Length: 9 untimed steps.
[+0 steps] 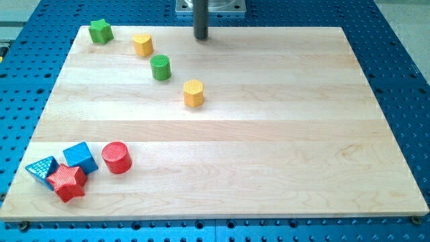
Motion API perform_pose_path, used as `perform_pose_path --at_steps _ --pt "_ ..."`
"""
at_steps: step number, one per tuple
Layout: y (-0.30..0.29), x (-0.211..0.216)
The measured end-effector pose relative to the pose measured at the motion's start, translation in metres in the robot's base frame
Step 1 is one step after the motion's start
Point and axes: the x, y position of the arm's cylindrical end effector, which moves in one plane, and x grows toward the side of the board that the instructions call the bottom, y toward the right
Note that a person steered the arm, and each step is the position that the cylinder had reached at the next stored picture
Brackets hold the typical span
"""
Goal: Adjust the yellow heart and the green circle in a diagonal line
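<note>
The yellow heart [142, 44] lies near the view's top left of the wooden board [269, 134]. The green circle [160, 68] sits just below and right of it. A yellow hexagon [193, 93] lies further down and right, so the three run in a slanting row. My tip [201, 37] is at the board's top edge, to the right of the yellow heart and above the yellow hexagon, touching no block.
A green star [101, 31] sits at the top left corner. At the bottom left cluster a red circle [117, 158], a blue cube [80, 156], a red star [67, 182] and a blue triangle [42, 169]. A blue perforated table [403, 67] surrounds the board.
</note>
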Motion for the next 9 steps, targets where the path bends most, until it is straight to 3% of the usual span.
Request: perform_pose_path --at_steps 2,3,4,5,9 --pt "-0.098 0.034" --pt "-0.117 0.039" --pt "-0.060 0.009" --pt "-0.053 0.045" --pt "-0.099 0.054"
